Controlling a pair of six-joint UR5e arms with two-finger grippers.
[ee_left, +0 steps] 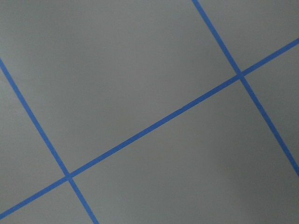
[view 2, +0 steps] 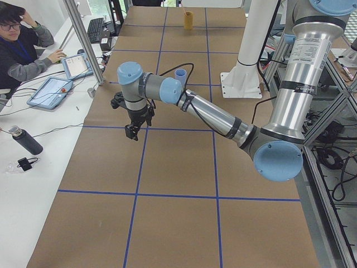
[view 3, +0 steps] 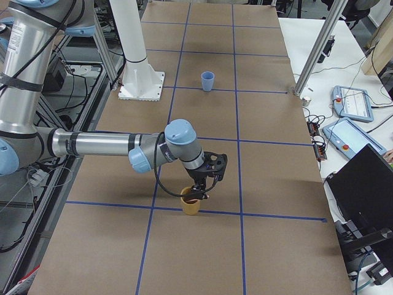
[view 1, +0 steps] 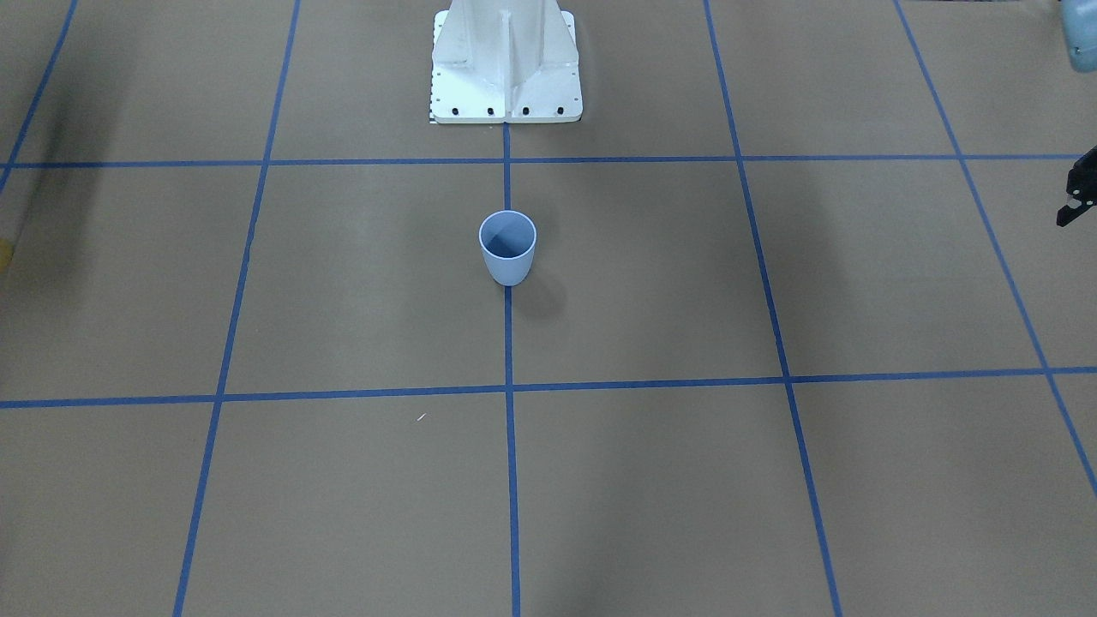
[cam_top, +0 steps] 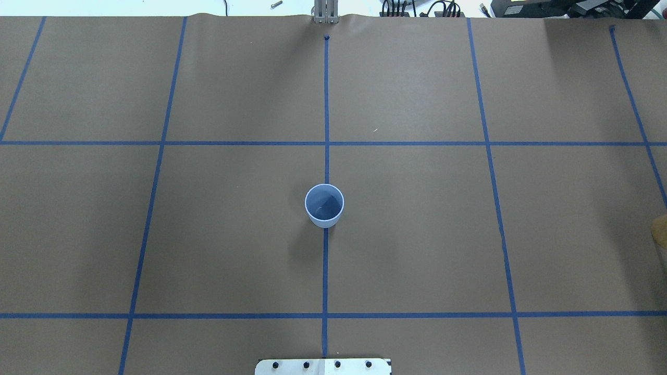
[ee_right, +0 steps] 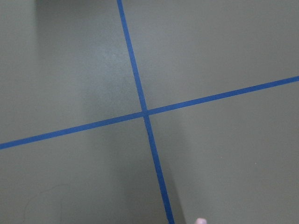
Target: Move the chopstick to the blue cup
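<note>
The blue cup (view 1: 507, 247) stands upright and empty at the table's middle on the centre tape line; it also shows in the overhead view (cam_top: 324, 204). A yellow cup (view 3: 191, 201) stands far out on my right side, and in the exterior left view (view 2: 188, 20) a thin stick, likely a chopstick, pokes from it. My right gripper (view 3: 202, 184) hangs at this cup's mouth; it is wide open. My left gripper (view 2: 134, 120) hovers above bare table far to my left, and only its edge shows in the front view (view 1: 1078, 193); it is open.
The robot's white base plate (view 1: 507, 86) stands behind the blue cup. Blue tape lines divide the brown table cover (cam_top: 417, 234) into squares. A person sits at a side desk with tablets (view 2: 53, 89). A small pale tip (ee_right: 201, 220) shows at the right wrist view's bottom edge.
</note>
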